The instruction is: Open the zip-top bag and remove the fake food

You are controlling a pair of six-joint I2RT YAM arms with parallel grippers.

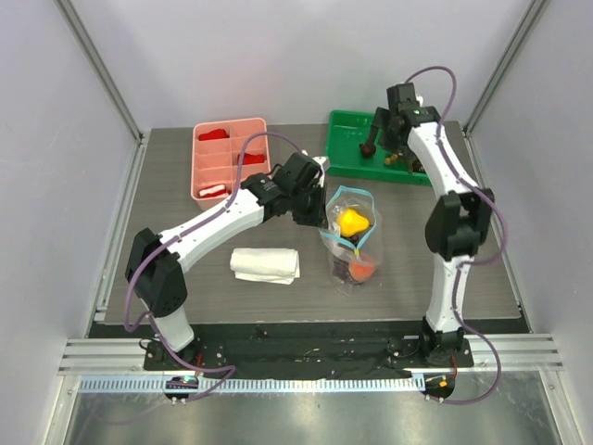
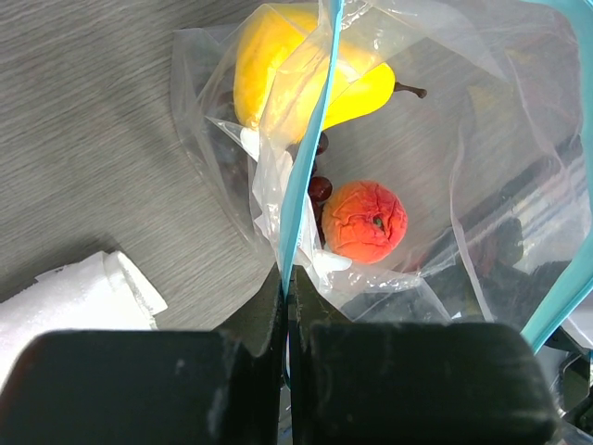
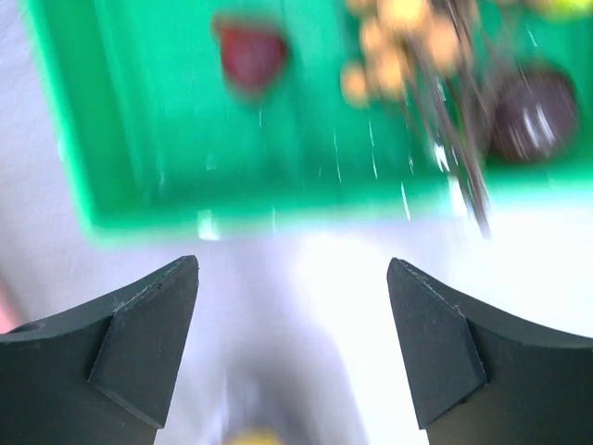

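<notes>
Bag inspection: the zip-top bag (image 1: 350, 264) (image 2: 519, 139) lies near the middle of the table (image 1: 213, 297), somewhat toward the right edge, with its mouth gaping toward the far edge. The light-blue zip strip (image 1: 352, 190) (image 2: 310, 139) runs around that mouth.

The left claw (image 1: 310, 215) (image 2: 287, 315) is clenched on the left lip of the bag. The left wrist view shows the strip and plastic pinched between its closed fingers.

Fake food remains inside the bag: a yellow pear (image 1: 351, 222) (image 2: 278, 65) nearest the mouth, a red-orange peach (image 1: 361, 269) (image 2: 366, 221) deeper in, and dark grapes (image 2: 320, 188) between them.

The right claw (image 1: 380, 141) (image 3: 292, 278) hangs over the green tray (image 1: 347, 125) (image 3: 139, 120) at the far right corner, released, its fingers wide apart with nothing between them. The right wrist view is blurred; it shows orange-brown balls (image 3: 398, 37), a dark red piece (image 3: 250, 51) and a dark round piece (image 3: 533, 107) in that tray.

A pink tray (image 1: 196, 158) sits at the far edge, left of centre. A folded white cloth (image 1: 266, 264) (image 2: 65, 297) lies left of the bag, toward the near edge, apart from it.
</notes>
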